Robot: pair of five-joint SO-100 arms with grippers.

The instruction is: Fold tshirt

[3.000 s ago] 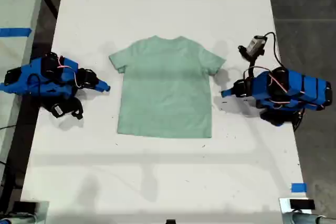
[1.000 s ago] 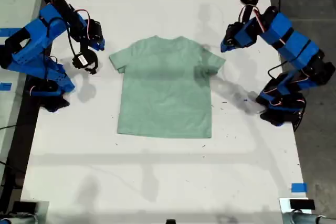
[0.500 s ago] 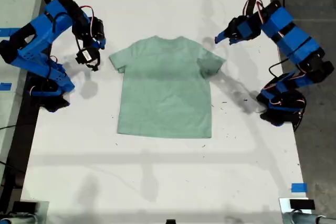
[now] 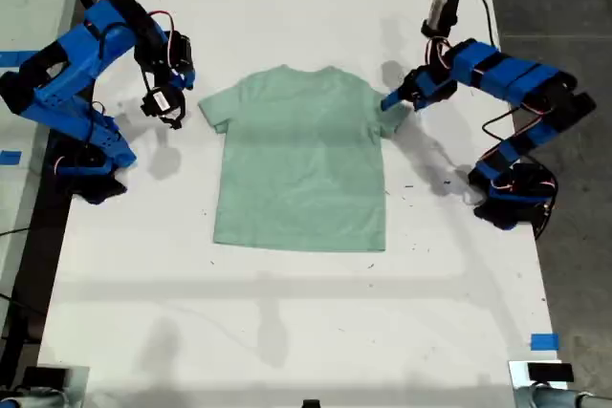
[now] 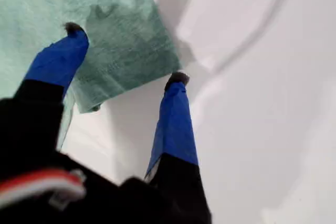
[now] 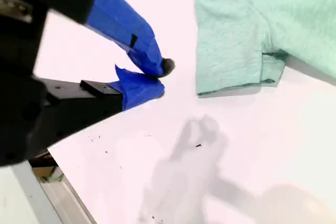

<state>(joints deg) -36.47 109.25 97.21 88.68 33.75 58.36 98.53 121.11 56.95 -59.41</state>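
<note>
While the tshirt (image 4: 301,160) lies flat mid-bench (image 4: 287,332), you see my first end effector (image 5: 126,53) spread apart over a sleeve edge, my second end effector (image 6: 157,80) pinched together, empty, beside the other sleeve.

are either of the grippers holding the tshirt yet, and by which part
Nothing is held. My first gripper is open over a sleeve of the tshirt; my second gripper is shut, off the cloth.
</note>
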